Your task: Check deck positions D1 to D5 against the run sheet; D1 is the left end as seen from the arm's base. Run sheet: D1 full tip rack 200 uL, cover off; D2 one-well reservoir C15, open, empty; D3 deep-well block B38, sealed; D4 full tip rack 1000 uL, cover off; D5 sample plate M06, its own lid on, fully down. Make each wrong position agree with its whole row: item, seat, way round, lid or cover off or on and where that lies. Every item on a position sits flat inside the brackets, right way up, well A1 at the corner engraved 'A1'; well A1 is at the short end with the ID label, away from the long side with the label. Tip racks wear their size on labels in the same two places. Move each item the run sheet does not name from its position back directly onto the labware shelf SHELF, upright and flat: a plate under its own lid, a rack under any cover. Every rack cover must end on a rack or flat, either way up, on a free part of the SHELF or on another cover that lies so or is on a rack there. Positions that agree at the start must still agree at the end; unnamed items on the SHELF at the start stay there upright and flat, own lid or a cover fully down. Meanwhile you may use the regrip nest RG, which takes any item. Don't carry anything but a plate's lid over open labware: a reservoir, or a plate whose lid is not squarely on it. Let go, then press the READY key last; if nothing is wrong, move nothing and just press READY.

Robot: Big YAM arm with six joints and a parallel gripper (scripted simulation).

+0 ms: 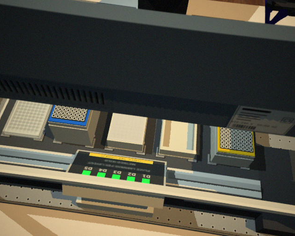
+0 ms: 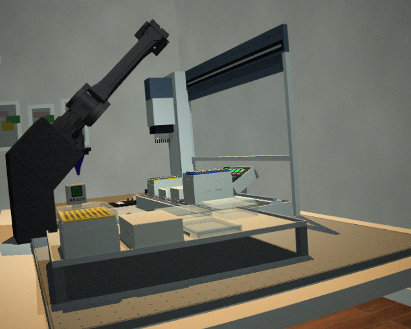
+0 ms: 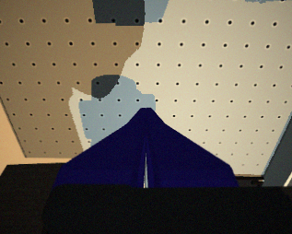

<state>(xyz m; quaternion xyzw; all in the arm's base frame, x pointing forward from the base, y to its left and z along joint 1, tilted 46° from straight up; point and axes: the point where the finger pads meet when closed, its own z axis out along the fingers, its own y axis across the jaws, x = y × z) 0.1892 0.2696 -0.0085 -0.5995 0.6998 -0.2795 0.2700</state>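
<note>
In the top view the deck row runs right to left. A yellow-topped tip rack sits uncovered at D1. A cream reservoir is at D2 and a sealed pale block at D3. A blue-topped tip rack sits uncovered at D4 and a clear lidded plate at D5. My gripper is shut and empty, pointing down over the perforated board close to the arm's base. It shows as a blue tip above the READY key.
The status panel shows green lights under D1 to D5. The SHELF holds a yellow-topped rack, a beige block and clear flat pieces. The gantry beam hides the back of the deck.
</note>
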